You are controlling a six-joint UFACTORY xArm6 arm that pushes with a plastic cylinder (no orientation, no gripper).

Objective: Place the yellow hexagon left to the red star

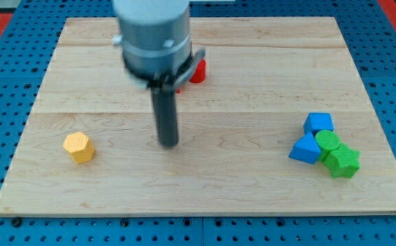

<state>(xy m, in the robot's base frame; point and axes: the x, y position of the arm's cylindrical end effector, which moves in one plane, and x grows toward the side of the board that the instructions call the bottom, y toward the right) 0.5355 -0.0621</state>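
Observation:
The yellow hexagon [78,147] lies on the wooden board near the view's lower left. The red star [196,72] sits near the view's top centre, mostly hidden behind the arm's grey body. My tip [168,143] rests on the board to the right of the yellow hexagon, well apart from it, and below the red star.
A cluster at the view's right holds a blue cube [319,124], a blue triangular block [305,149], a green cylinder [328,142] and a green star [341,162]. The wooden board [252,191] lies on a blue pegboard surface.

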